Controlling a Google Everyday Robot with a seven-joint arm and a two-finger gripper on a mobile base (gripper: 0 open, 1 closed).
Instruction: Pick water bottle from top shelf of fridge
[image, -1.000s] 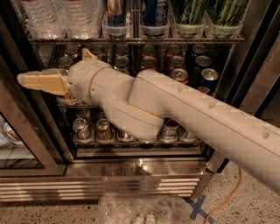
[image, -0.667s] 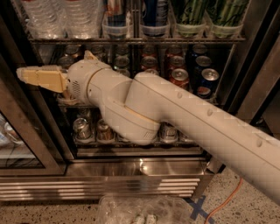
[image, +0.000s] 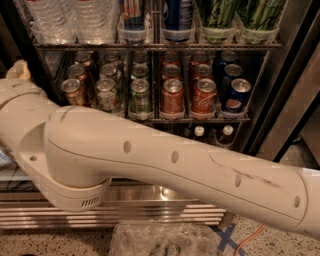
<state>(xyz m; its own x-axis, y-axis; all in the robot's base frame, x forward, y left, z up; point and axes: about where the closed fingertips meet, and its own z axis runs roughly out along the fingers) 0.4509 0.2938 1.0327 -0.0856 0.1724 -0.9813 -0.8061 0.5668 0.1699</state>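
Observation:
Clear ribbed water bottles (image: 92, 20) stand at the top left on a wire rack, the top shelf (image: 150, 46) of the fridge (image: 295, 75); only their lower bodies show. My cream arm (image: 165, 160) crosses the whole view in front of the lower shelves. A tan nub on the arm's wrist shows at the far left edge, below the bottles and left of the cans. The gripper is out of view past the left edge.
Tall blue and green-patterned cans (image: 260, 17) stand right of the bottles. Rows of soda cans (image: 172, 95) fill the rack below. Small brown bottles with white caps (image: 199, 132) sit lower. The steel base grille (image: 150, 212), a clear plastic pack (image: 160, 240) and an orange cable (image: 250, 237) are at floor level.
The arm has swung left and now fills more of the view. The gripper has gone from plain view at mid-left to out of view past the left edge. The shelves look the same.

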